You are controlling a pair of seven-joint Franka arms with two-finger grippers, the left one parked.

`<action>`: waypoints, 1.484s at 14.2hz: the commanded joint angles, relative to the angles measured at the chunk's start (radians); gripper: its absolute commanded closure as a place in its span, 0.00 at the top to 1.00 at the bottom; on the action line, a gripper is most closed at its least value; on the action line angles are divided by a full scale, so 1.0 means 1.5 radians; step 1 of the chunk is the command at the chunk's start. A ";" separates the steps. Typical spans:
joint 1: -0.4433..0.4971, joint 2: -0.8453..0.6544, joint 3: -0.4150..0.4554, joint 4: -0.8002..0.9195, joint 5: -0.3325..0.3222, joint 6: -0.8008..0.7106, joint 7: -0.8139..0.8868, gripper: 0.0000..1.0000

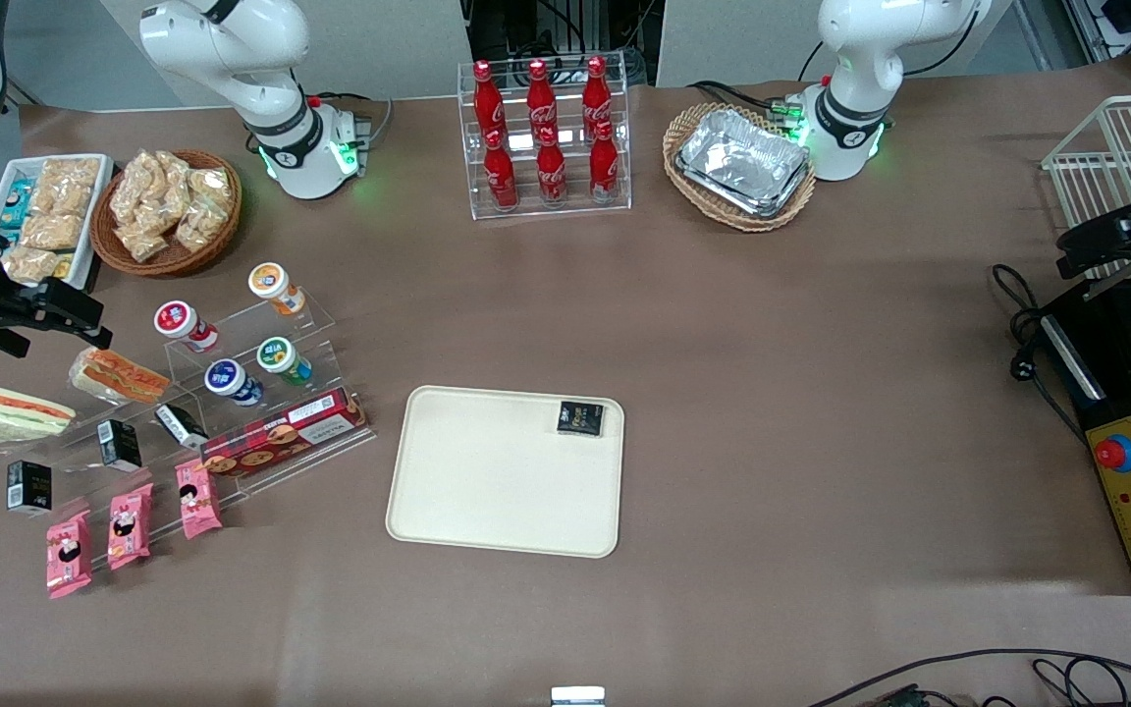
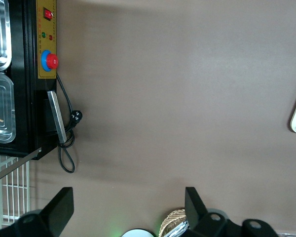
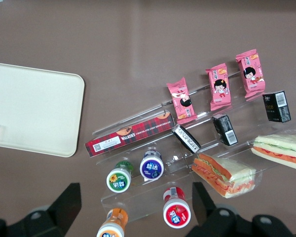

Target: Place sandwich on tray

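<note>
The sandwich (image 1: 1, 412) is a clear-wrapped white bread wedge with red and green filling. It lies on the clear display rack at the working arm's end of the table, and it also shows in the right wrist view (image 3: 282, 150). The cream-beige tray (image 1: 487, 481) lies flat mid-table, nearer the front camera than the cola rack; it shows in the wrist view too (image 3: 34, 116). My gripper (image 1: 75, 319) hangs open and empty above the rack. In the wrist view the gripper (image 3: 135, 207) spans the small round jars, apart from the sandwich.
A smaller orange-brown wrapped sandwich (image 1: 119, 376) lies beside the white one. The rack also holds small jars (image 1: 232, 381), a red plaid biscuit box (image 1: 283, 442), black packets and pink snack packs (image 1: 129, 525). A black packet (image 1: 580, 417) lies on the tray. Cola bottles (image 1: 546, 137), snack baskets and foil trays (image 1: 742, 162) stand farther back.
</note>
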 commanded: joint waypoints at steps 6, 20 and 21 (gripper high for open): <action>-0.037 0.010 -0.041 0.017 -0.007 -0.001 -0.294 1.00; -0.228 0.086 -0.041 0.019 -0.003 0.092 -1.000 1.00; -0.237 0.093 -0.041 0.018 -0.004 0.105 -1.046 1.00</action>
